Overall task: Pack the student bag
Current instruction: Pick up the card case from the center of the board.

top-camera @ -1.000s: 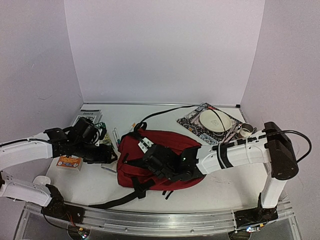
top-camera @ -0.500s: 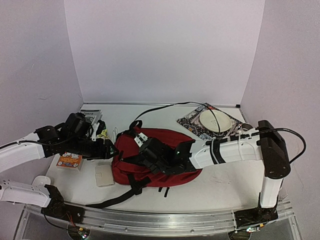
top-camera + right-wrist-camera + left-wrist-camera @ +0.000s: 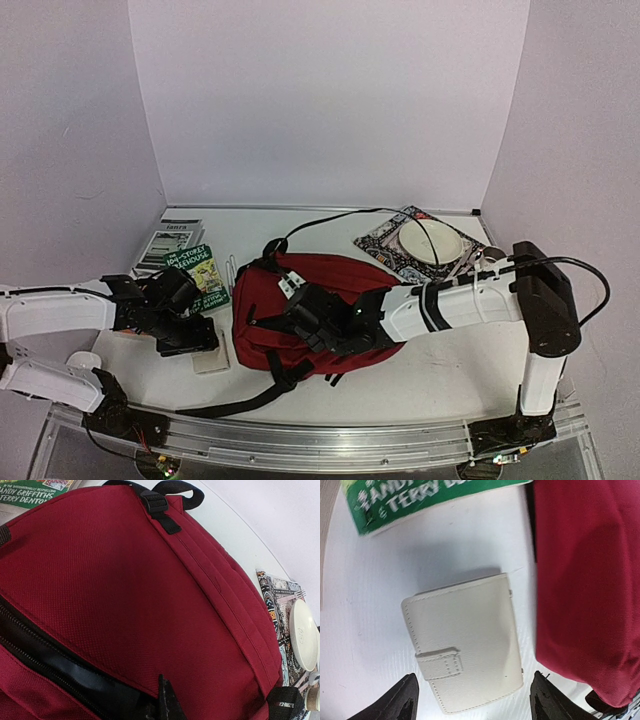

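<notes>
The student bag (image 3: 335, 290) is a dark red backpack lying flat in the middle of the table, and it fills the right wrist view (image 3: 150, 580). My right gripper (image 3: 303, 316) rests on its near left part, shut on the red fabric edge beside the black zipper opening (image 3: 60, 665). A cream wallet (image 3: 211, 354) with a strap tab lies just left of the bag (image 3: 590, 580). My left gripper (image 3: 472, 705) hangs open over the wallet (image 3: 465, 640), one finger on each side of its near end, apart from it.
A green paperback (image 3: 200, 275) and a white booklet (image 3: 172, 240) lie behind the wallet. A patterned mat (image 3: 385, 243) carrying a white plate (image 3: 432, 243) sits at the back right, with a cup (image 3: 492, 260) beside it. A black strap (image 3: 240, 400) trails toward the near edge.
My left gripper swung from the bag's left side toward the near edge and came over the cream wallet, uncovering the green book. The bag shifted slightly with the right gripper on it.
</notes>
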You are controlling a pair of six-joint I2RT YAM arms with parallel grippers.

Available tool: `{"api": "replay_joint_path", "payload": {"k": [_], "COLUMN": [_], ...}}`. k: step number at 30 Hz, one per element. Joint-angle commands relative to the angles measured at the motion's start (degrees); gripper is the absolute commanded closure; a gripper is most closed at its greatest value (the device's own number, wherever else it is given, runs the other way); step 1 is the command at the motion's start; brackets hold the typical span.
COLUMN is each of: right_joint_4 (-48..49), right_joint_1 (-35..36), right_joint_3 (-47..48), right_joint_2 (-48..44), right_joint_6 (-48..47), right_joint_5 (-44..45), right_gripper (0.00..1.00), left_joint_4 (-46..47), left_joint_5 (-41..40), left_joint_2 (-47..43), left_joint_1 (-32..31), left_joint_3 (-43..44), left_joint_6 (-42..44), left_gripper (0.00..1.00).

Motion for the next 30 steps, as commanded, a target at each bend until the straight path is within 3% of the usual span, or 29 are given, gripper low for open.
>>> {"api": "replay_joint_path", "payload": {"k": [1, 12, 22, 30], "right_joint_4": [-0.6, 1.0, 2.9, 3.6], "right_joint_1": [-0.3, -0.3, -0.3, -0.3], "right_joint_3": [-0.9, -3.3, -4.6, -4.7], "right_joint_2": [-3.0, -4.2, -4.3, -4.3], "right_joint_6": [2.0, 2.0, 2.0, 2.2], "right_joint_5": [2.4, 2.7, 1.6, 0.4], "right_gripper": [1.0, 1.0, 1.0, 1.0], "left_joint_4": [0.9, 1.1, -0.1, -5.9], "left_joint_5": [-0.7, 0.2, 0.3, -4.5], "left_joint_2": [-0.1, 6.8, 15.6, 23.6], "left_joint_1": [0.0, -0.1, -1.5, -3.5], "left_joint_3": [-0.3, 2.5, 8.4, 11.1], "left_joint_6": [-5.3, -13.5, -11.0, -10.5], "left_gripper": [0.2, 0.06, 0.1, 0.13]}}
